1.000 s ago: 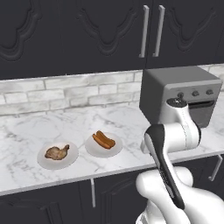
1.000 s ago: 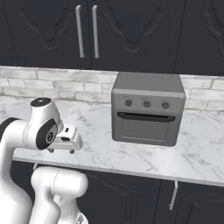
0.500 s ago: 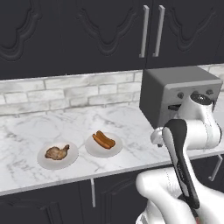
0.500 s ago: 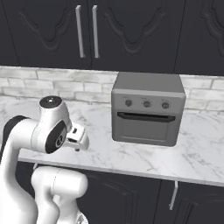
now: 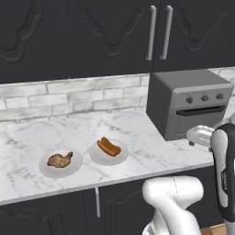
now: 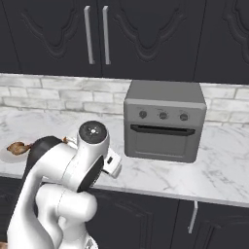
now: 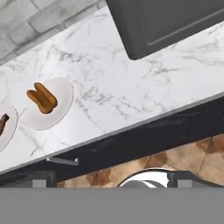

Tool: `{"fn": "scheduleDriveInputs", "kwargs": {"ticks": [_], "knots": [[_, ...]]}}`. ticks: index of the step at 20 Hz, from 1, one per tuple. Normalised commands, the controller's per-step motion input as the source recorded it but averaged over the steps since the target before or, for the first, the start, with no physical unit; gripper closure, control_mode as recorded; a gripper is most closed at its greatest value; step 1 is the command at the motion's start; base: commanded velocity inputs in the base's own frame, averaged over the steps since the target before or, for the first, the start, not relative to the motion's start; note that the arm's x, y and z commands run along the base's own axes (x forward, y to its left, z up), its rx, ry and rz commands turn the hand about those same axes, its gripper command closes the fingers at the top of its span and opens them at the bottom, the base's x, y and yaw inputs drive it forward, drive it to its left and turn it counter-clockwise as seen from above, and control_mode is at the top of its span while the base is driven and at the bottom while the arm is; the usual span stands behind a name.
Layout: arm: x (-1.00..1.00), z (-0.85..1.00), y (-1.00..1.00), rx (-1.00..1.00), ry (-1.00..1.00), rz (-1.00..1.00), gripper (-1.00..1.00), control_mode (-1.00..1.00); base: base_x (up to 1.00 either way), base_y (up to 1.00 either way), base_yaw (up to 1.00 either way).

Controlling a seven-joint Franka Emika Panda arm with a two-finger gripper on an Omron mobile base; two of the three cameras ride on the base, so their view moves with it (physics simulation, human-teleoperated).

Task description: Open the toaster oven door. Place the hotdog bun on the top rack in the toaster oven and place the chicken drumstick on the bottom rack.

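The toaster oven (image 5: 190,103) stands at the right of the marble counter, and its door (image 6: 163,143) with the dark bar handle (image 6: 163,130) is shut. Both racks are hidden behind it. On a white plate left of the oven lies the hotdog bun (image 5: 109,147) (image 7: 41,98). The chicken drumstick (image 5: 59,159) (image 6: 18,147) rests on a second plate further left. My gripper (image 5: 198,136) (image 6: 114,165) hangs over the counter's front edge, in front of and below the oven. Seen from the hand, the gripper (image 7: 113,180) is open, its tips wide apart with nothing between them.
Dark upper cabinets with bar handles (image 5: 158,32) hang above a grey brick backsplash (image 5: 69,98). Dark lower cabinet fronts (image 7: 144,140) run under the counter edge, with brown floor tiles (image 7: 192,157) below. Bare marble (image 5: 137,128) lies between the plates and the oven.
The arm has swung to the right and lower, bringing the hand down in front of the oven near the counter's edge. The food and the oven have not moved.
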Motion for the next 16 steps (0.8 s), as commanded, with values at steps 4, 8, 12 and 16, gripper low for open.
{"fn": "scheduleDriveInputs", "kwargs": {"ticks": [4,8,12,16], "knots": [[-0.12,0.0,-0.28,0.16,-0.19,-0.33,-1.0,-1.0,0.0,0.0,0.0],[-0.13,0.0,-0.38,0.21,-0.21,-0.27,-1.0,-1.0,0.0,0.0,0.0],[-0.01,0.0,-0.35,0.23,-0.18,-0.23,-1.0,-1.0,0.0,0.0,0.0],[0.0,0.0,-0.34,0.21,-0.12,-0.2,-1.0,-1.0,0.0,0.0,0.0]]}}
